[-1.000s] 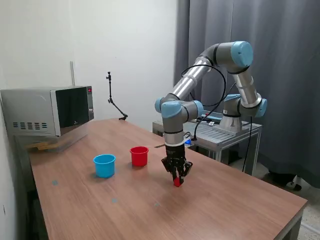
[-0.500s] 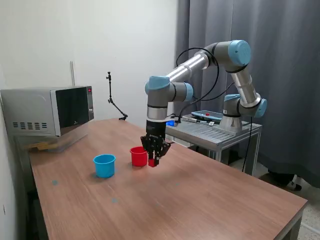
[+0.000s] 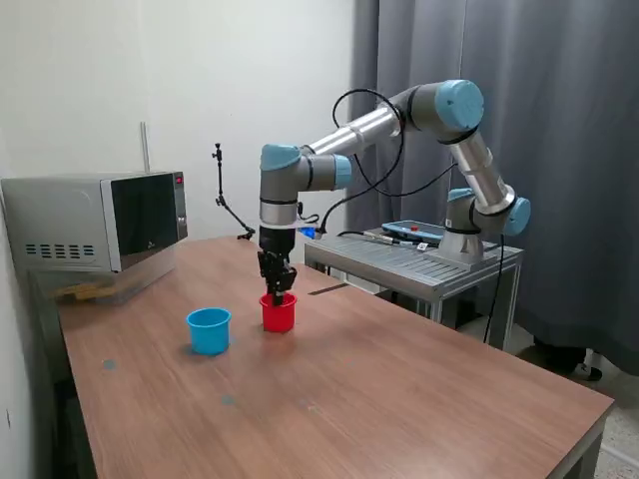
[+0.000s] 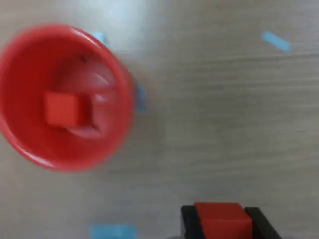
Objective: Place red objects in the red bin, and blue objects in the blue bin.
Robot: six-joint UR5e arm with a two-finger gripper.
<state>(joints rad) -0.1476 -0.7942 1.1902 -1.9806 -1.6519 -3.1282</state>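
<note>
Wooden table (image 3: 399,399), microwave (image 3: 95,222) at rear, grey curtain (image 3: 559,120) behind. End effector (image 3: 278,291) clamped on a red cube (image 4: 223,219) above the red cup (image 3: 279,313); second red cube (image 4: 62,109) inside. Blue cup (image 3: 209,330) just beside.

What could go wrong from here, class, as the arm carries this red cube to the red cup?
1. In the wrist view the held red cube lies off to one side of the red cup, so releasing now could miss the rim.
2. A red cube already in the cup could make the new one bounce or tip out.
3. The gripper hangs close above the light cup and might knock it.
</note>
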